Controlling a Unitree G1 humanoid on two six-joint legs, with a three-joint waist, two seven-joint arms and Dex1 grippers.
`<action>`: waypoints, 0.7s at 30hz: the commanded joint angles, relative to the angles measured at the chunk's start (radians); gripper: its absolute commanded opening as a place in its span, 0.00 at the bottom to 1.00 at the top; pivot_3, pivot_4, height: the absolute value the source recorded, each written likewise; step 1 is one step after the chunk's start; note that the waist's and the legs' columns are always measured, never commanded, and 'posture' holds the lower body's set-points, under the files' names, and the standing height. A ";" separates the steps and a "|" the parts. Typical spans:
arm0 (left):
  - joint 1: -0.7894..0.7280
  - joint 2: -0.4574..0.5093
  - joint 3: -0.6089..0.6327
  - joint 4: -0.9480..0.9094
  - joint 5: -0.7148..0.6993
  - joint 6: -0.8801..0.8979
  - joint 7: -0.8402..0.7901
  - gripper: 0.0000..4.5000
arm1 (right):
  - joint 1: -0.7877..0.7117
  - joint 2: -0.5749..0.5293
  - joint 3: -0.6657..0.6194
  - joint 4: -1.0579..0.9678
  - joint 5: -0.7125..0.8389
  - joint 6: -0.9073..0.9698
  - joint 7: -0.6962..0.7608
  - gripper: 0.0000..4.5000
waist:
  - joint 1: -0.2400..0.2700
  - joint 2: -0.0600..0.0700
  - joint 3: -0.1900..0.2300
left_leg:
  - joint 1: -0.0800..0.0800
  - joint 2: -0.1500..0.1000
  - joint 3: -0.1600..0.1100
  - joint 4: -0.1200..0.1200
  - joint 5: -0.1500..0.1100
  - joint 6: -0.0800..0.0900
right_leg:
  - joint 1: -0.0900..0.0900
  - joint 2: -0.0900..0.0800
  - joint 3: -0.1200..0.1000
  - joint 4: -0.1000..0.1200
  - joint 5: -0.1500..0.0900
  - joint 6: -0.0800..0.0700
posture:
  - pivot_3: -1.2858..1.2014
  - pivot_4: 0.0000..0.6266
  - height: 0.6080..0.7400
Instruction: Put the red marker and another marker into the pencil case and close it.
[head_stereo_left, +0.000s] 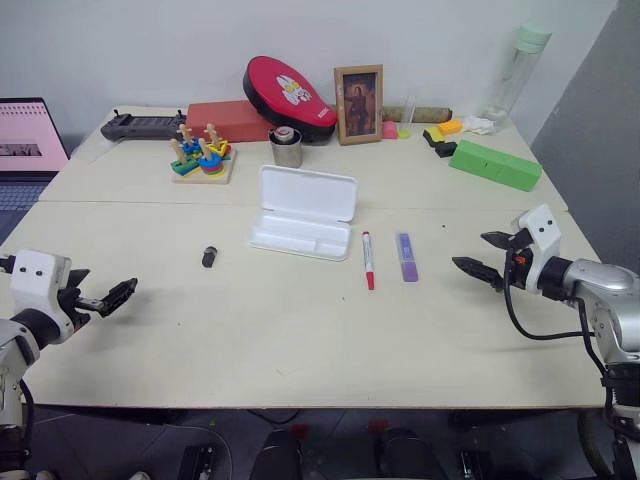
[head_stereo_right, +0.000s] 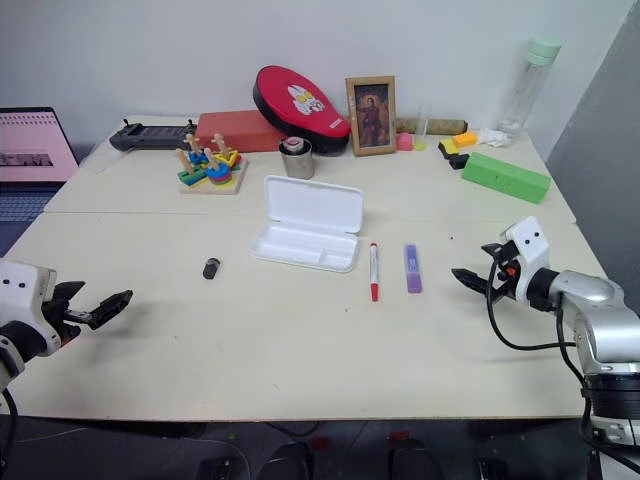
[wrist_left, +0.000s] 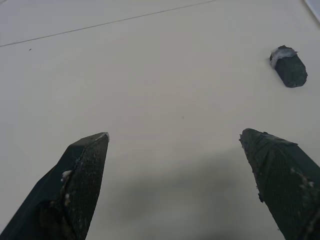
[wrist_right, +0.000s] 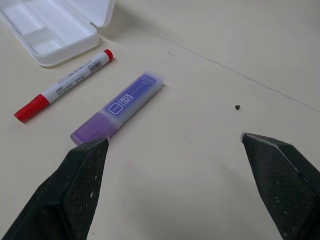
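1. The red marker (head_stereo_left: 367, 260) is laid flat near the middle of the counter (head_stereo_left: 300, 340), its long axis running from 12 to 6 o'clock in the head views. The barrel is seen to be slim and white with small print, capped red at both ends.
2. The purple marker (head_stereo_left: 407, 257) is laid just beside it at 3 o'clock, apart from it and almost parallel. It is wider and flatter, with a plain darker violet end and a paler, translucent blue-violet part bearing white print.
3. The pencil case (head_stereo_left: 303, 212) is found just at 10 o'clock of the red marker, its lid lifted and tilted back toward 12 o'clock. It is a white rectangular box with rounded corners, and its tray is divided into compartments.
4. The left tool (head_stereo_left: 112, 296) is held spread wide over bare counter at 8 o'clock of the case, with nothing gripped.
5. The right tool (head_stereo_left: 487, 256) is likewise spread wide and empty, at 3 o'clock of the purple marker and near it.
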 joint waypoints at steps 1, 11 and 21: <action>0.001 0.010 0.047 -0.029 -0.009 -0.005 0.022 1.00 | -0.023 -0.007 -0.010 -0.013 0.007 -0.007 0.001 0.99 | 0.000 0.000 0.000 | 0.000 0.000 0.000 0.000 0.000 0.000 | 0.000 0.000 0.000 0.000 0.000 0.000 | 0.52 0.24 1.00; -0.008 0.002 0.038 -0.039 -0.008 -0.012 0.046 1.00 | -0.018 0.004 -0.009 -0.012 0.005 -0.012 -0.005 0.99 | 0.000 0.000 0.000 | 0.000 0.000 0.000 0.000 0.000 0.000 | 0.000 0.000 0.000 0.000 0.000 0.000 | 0.52 0.24 1.00; -0.024 -0.006 0.020 -0.031 -0.007 -0.016 0.049 1.00 | -0.017 0.012 -0.011 -0.017 0.007 -0.011 -0.009 0.99 | 0.000 0.000 0.000 | 0.000 0.000 0.000 0.000 0.000 0.000 | 0.000 0.000 0.000 0.000 0.000 0.000 | 0.52 0.24 1.00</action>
